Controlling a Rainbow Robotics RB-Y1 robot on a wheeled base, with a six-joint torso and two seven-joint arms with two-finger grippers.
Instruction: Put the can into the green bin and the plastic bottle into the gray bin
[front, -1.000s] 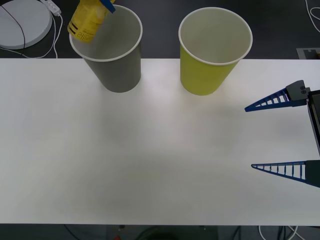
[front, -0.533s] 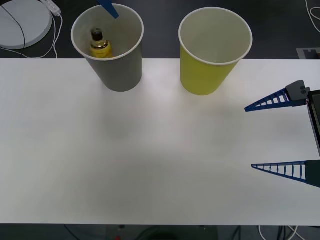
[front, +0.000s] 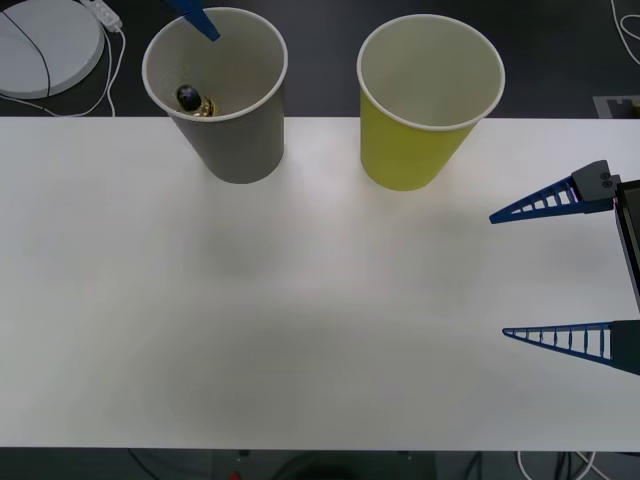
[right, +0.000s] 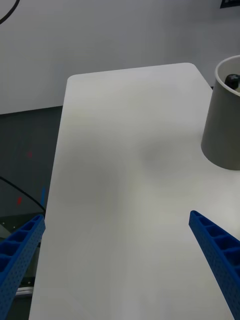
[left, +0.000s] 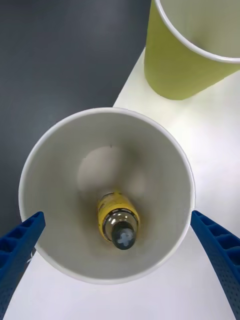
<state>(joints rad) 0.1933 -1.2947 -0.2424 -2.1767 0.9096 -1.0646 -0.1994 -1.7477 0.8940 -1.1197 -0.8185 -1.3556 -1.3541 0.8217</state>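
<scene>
With the plastic bottle (left: 119, 227) lying inside the gray bin (left: 50, 150), move your released left gripper (left: 117, 265) away to the left, clear of the rim.

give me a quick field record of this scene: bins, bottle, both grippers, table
gray bin: upright on the table's far left, holds the bottle
plastic bottle: inside the gray bin, black cap toward the camera
green bin: upright beside the gray bin, apart from it, inside looks bare
left gripper: open, above the gray bin
right gripper: open, at the table's right edge
table: white
</scene>
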